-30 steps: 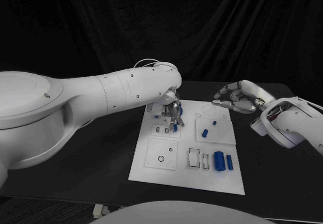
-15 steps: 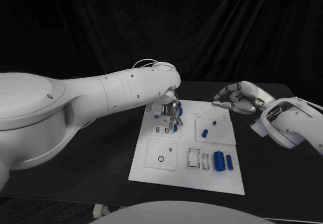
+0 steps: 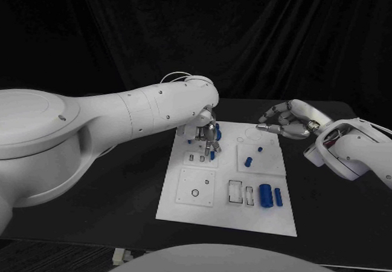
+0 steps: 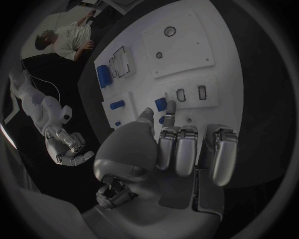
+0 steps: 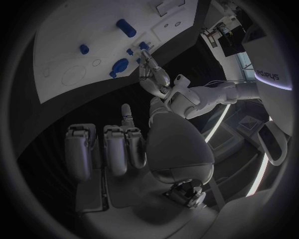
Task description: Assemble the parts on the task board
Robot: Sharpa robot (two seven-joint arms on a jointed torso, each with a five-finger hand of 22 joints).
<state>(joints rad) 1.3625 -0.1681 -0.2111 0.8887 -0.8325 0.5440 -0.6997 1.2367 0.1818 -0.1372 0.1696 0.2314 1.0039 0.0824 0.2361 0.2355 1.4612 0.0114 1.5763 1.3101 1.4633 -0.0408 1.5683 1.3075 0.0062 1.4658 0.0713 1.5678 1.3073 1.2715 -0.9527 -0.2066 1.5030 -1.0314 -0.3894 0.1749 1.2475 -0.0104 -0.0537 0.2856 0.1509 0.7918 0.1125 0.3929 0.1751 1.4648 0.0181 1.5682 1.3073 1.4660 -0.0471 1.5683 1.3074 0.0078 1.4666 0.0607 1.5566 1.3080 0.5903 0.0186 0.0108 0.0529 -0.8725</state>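
Our left hand (image 3: 207,134) is open around a small blue peg (image 4: 161,104) on the task board (image 3: 229,219), poised, we judge, for gripping it. Our right hand (image 3: 287,119) hovers beside the board, fingers curled, holding nothing.

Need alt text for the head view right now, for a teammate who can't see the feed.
The left hand reaches down onto the far left part of the white board, its fingers open around a small blue part. The right hand hovers, fingers curled, over the board's far right corner, holding nothing. A large blue cylinder lies near the board's right edge.
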